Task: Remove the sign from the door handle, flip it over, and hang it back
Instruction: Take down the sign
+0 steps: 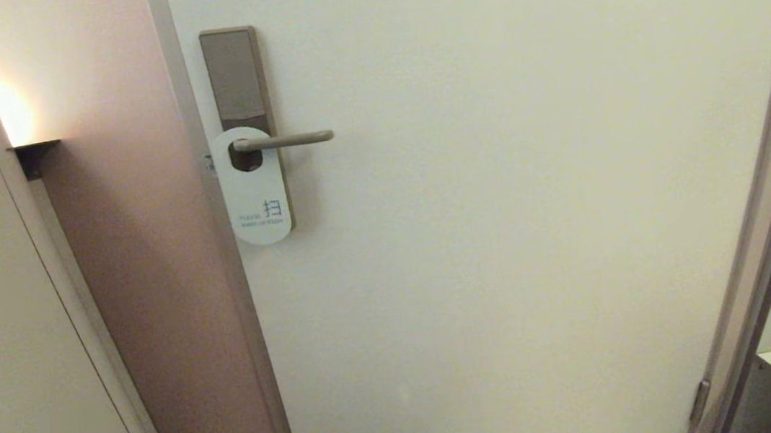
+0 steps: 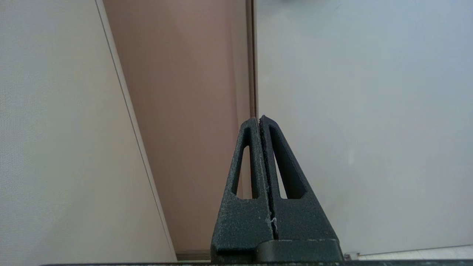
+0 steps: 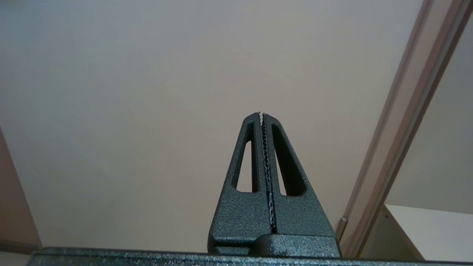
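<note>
Sign: flat rounded-oblong white door hanger with grey lettering [image 1: 252, 188], white face outward, hanging by its round hole over the lever, close to the lock plate.
Handle: slim straight brushed-metal lever [image 1: 284, 140], level, reaching away from the tall bronze-grey lock plate [image 1: 235, 77] across the pale door [image 1: 535, 192].
Frame: grey door frame [image 1: 217, 265] just beside the sign, on the side away from the lever's free end.
Left gripper: dark textured left gripper [image 2: 261, 119], jaws pressed together on nothing, low and well short of the handle.
Right gripper: matching right gripper [image 3: 261, 114], jaws pressed together on nothing, facing bare door well apart from the handle.
Progress: likely nothing begun; sign not yet lifted off.
Risk, snag: pulling straight out could catch the hole's rim on the lever; sliding toward the free end seems safer.
Risk, grip: thin card lying flat on the door gives little edge, so jaws may slip or bend it.
Risk, crowding: the frame beside the sign leaves little room.
</note>
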`<state>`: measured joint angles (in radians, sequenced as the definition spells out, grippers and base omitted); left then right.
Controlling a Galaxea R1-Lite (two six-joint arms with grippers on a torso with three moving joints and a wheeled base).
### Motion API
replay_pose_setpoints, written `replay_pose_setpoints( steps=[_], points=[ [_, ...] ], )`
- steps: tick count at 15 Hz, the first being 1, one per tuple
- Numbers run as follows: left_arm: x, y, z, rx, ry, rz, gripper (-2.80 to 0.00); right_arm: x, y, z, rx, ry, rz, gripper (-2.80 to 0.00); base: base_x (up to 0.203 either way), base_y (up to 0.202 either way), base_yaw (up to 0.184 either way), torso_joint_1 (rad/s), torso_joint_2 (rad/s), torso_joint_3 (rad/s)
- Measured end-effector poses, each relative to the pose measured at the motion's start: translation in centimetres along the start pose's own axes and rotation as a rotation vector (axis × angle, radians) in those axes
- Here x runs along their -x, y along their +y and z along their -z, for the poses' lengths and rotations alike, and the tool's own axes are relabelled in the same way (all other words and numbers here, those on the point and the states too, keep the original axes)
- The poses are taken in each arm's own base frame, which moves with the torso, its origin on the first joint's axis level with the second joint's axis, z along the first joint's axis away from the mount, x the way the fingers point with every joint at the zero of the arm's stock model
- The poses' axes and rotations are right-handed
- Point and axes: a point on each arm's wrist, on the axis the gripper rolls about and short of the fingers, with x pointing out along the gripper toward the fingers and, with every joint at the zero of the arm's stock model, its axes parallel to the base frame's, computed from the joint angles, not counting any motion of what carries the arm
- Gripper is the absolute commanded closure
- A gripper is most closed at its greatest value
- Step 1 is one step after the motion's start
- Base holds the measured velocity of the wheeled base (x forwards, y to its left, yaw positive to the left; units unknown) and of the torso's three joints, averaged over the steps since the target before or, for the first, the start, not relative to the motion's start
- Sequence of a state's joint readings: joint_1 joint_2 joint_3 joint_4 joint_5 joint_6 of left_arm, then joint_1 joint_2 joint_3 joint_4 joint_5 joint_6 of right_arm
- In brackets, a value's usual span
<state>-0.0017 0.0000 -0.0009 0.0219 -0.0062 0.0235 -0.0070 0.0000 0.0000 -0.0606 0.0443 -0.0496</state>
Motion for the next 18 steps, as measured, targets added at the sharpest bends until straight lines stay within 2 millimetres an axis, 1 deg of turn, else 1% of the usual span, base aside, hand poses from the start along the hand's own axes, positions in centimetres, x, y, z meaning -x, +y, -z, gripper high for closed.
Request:
replay_pose_setpoints(
  steps=[11,14,18],
  points=[
    [0.1,0.0,-0.2,-0.029,-0.007,0.012,0.00,0.0,0.0,0.0,0.000,0.000,0.000,0.00,0.000,0.000,0.000,0.000,0.00,0.000],
    [0.5,-0.1,-2.4,-0.015,-0.047,0.061,0.00,0.0,0.0,0.0,0.000,0.000,0.000,0.00,0.000,0.000,0.000,0.000,0.00,0.000],
    [0.2,0.0,-6.6,-0.003,-0.051,0.076,0.00,0.0,0.0,0.0,0.000,0.000,-0.001,0.00,0.000,0.000,0.000,0.000,0.00,0.000]
  ],
)
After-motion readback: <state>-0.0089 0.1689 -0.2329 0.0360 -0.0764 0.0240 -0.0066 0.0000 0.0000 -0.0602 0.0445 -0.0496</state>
